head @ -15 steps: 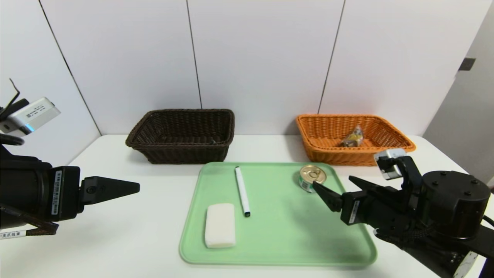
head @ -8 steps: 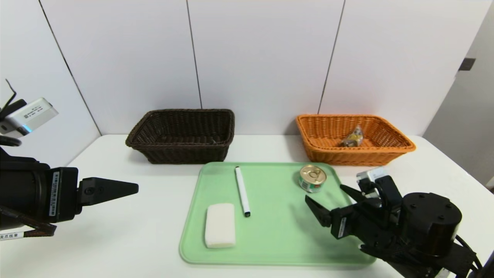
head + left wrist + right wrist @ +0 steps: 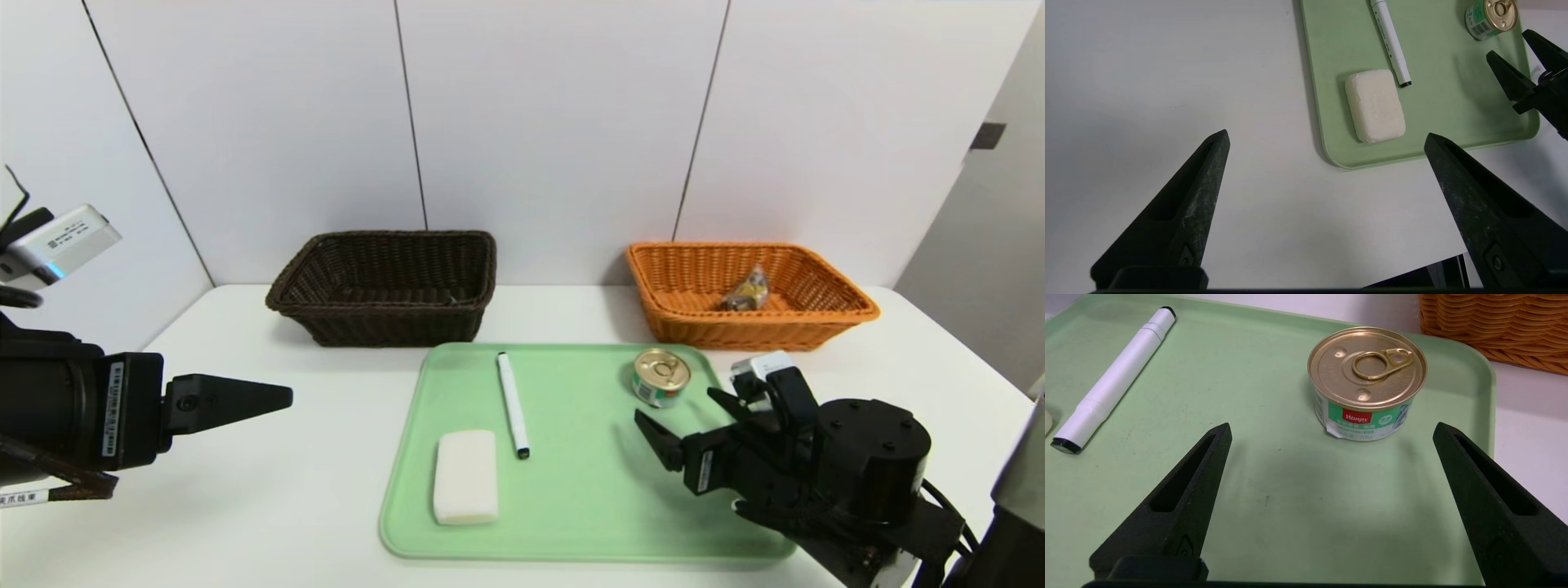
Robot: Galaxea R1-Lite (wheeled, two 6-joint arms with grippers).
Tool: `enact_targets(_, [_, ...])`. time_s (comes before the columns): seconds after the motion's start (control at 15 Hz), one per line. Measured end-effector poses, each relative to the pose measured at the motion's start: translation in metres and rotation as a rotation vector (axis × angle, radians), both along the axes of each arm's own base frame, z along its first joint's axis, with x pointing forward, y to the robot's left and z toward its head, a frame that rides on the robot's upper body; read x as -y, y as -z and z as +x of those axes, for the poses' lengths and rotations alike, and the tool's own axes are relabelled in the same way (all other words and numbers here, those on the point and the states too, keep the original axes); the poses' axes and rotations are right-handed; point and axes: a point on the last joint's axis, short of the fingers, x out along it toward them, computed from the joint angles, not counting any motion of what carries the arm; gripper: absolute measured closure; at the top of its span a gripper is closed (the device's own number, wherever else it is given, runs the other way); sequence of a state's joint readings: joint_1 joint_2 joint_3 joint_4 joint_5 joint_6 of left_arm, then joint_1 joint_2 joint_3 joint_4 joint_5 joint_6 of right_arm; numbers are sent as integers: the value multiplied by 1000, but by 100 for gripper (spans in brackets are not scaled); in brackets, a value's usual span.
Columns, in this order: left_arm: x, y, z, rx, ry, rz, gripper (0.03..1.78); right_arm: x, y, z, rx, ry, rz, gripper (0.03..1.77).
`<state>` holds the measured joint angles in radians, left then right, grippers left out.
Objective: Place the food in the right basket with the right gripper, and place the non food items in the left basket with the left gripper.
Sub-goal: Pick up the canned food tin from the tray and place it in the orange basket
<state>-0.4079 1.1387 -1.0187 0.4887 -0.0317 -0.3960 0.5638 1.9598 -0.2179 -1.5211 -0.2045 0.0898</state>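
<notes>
Right gripper (image 3: 682, 418) low over the green tray (image 3: 588, 523), lined up on the tin (image 3: 660, 377)

Its jaws stand wide and hold nothing — the tin sits upright near the tray's far right corner, just ahead of the fingertips, apart from them. The snack packet (image 3: 746, 292) lies in the orange basket (image 3: 824, 327). The marker (image 3: 513, 404) and white block (image 3: 465, 475) rest on the tray; the left gripper (image 3: 1327, 139) (also wide, empty) hangs off the tray's left, before the dark basket (image 3: 384, 314).

Right claw (image 3: 1331, 430) spread; tin (image 3: 1367, 384) upright on tray (image 3: 1274, 506)
</notes>
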Motion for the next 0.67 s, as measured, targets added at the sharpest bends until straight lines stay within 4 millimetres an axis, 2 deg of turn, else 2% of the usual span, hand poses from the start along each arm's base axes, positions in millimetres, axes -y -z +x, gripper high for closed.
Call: enact_targets(0.67, [0, 0, 0, 3, 3, 0, 12, -5, 8, 35, 35, 30, -15, 10])
